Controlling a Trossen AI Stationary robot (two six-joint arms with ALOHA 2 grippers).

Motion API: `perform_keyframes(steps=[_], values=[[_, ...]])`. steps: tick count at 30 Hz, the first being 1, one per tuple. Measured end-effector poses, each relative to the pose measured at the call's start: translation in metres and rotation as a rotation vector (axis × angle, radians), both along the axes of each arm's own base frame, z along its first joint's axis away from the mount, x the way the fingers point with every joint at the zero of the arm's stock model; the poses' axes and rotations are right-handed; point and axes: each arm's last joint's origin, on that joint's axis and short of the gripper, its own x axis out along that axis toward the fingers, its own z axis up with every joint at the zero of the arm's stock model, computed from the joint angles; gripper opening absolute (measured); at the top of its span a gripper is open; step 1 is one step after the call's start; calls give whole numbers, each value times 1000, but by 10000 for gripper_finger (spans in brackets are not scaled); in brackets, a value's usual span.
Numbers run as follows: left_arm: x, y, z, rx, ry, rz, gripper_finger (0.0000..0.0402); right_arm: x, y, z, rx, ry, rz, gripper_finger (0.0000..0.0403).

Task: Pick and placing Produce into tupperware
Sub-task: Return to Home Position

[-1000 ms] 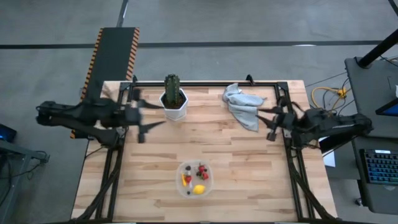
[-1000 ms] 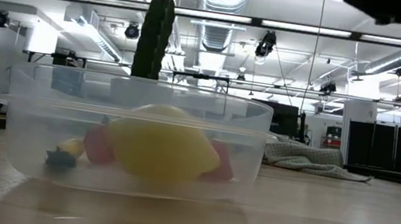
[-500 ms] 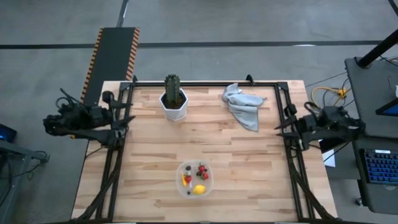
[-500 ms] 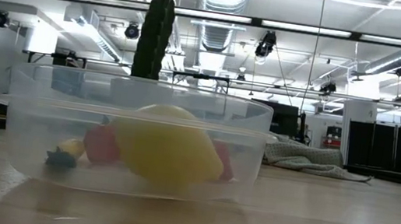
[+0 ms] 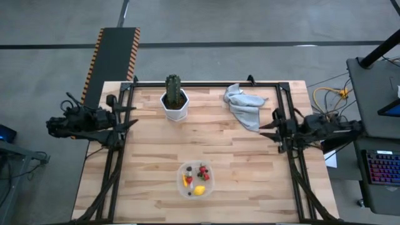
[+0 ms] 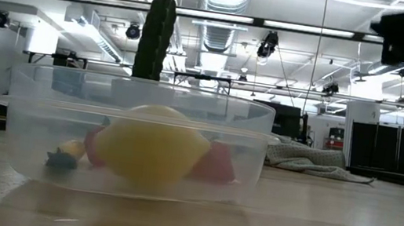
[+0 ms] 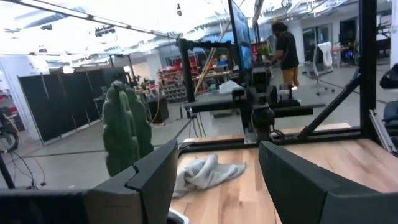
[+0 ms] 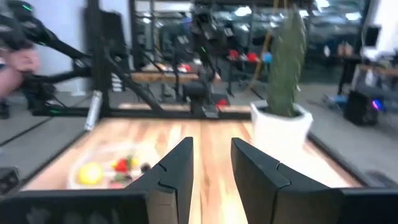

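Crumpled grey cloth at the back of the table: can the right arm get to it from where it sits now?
Probably yes. The right gripper, open at the table's right edge, sits close beside the crumpled grey cloth, with only bare wooden tabletop between them.

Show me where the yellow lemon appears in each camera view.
High view: lemon in the tupperware, bottom centre.
Low view: lemon at centre, behind the tupperware's wall.
Left wrist view: not in it.
Right wrist view: lemon inside the tupperware.
Shared landmark: the cactus.
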Motion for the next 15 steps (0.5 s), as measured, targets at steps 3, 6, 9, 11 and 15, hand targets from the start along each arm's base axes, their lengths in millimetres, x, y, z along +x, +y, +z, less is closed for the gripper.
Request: perform_keyframes(steps=[3, 6, 9, 11, 15], values=[[1, 0, 0, -2, 0, 0, 212, 3, -1, -20, 44, 35, -33, 100], [1, 0, 0, -7, -1, 0, 212, 8, 0, -36, 81, 32, -37, 100], [0, 0, 0, -22, -6, -2, 212, 13, 1, -51, 101, 15, -26, 100], [0, 0, 0, -22, -9, -2, 212, 14, 1, -51, 101, 9, -16, 100], [0, 1, -1, -24, -4, 14, 212, 14, 1, -52, 100, 22, -17, 100]])
